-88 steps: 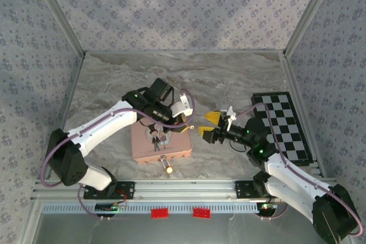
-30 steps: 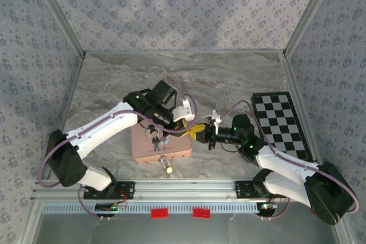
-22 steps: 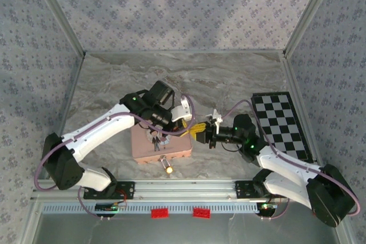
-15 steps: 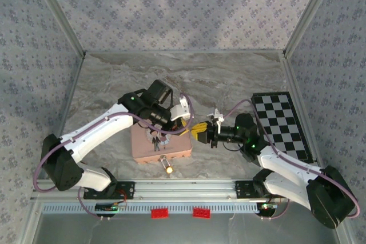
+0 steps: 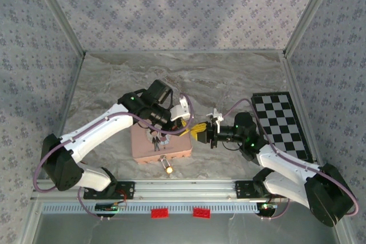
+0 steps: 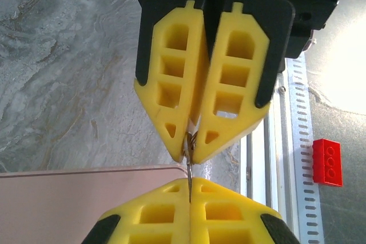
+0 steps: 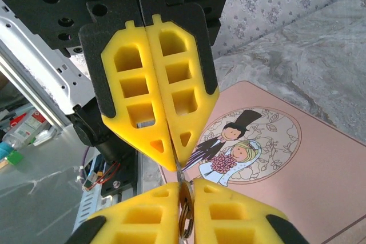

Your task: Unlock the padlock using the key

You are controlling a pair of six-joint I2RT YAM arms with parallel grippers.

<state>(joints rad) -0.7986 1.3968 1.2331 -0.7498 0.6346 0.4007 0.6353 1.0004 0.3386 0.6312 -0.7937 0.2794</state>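
The thin dark key [image 6: 189, 167] hangs in the air over the right edge of the pink box [image 5: 150, 148]. Both grippers meet tip to tip on it. My left gripper [image 6: 189, 180] is shut on the key's blade. My right gripper [image 7: 184, 186] is shut on the key's round head and its ring [image 7: 185, 212]. In the top view the left gripper [image 5: 189, 126] and right gripper [image 5: 198, 134] touch above the box edge. The small brass padlock [image 5: 167, 168] lies at the front side of the pink box, apart from both grippers.
The box lid carries a cartoon couple [image 7: 240, 147]. A black-and-white chequered mat [image 5: 283, 124] lies at the right. An aluminium rail [image 5: 183, 188] runs along the near edge, with red bricks [image 5: 159, 212] beyond it, one of them [image 6: 327, 162] in the left wrist view.
Nearly three seconds ago my right gripper stood open, apart from the left. It has since closed in and shut on the key's head. Over the last second the left wrist shifted slightly.
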